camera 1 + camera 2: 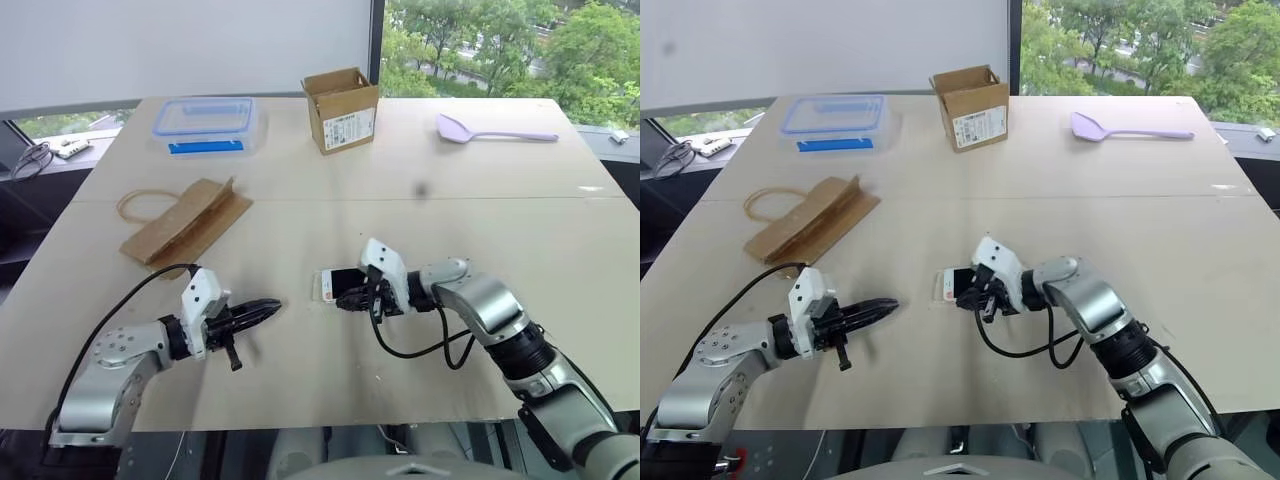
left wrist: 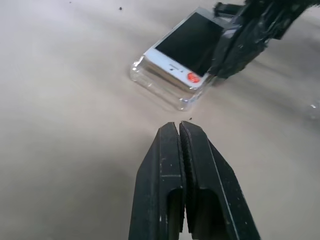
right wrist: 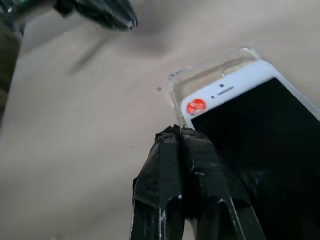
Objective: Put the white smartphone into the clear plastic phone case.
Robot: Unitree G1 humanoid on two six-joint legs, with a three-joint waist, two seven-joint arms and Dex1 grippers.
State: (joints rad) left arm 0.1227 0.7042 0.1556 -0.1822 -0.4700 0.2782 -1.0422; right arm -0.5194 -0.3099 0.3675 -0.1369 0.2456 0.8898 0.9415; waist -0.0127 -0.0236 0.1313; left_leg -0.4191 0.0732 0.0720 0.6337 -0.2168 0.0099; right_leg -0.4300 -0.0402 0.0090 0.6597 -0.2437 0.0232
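We've got the white smartphone (image 2: 186,47) lying screen-up on the clear plastic phone case (image 2: 162,89), its end riding up over the case rim, right around the center of the head camera frame on the table (image 1: 500,210). Our right gripper (image 3: 180,132) has its fingers pressed together, tips resting on the phone's edge by the little red sticker (image 3: 196,106). Our left gripper (image 1: 268,307) sits lower left, fingers also squeezed together with nothing between them, pointing toward the phone but well apart from it.
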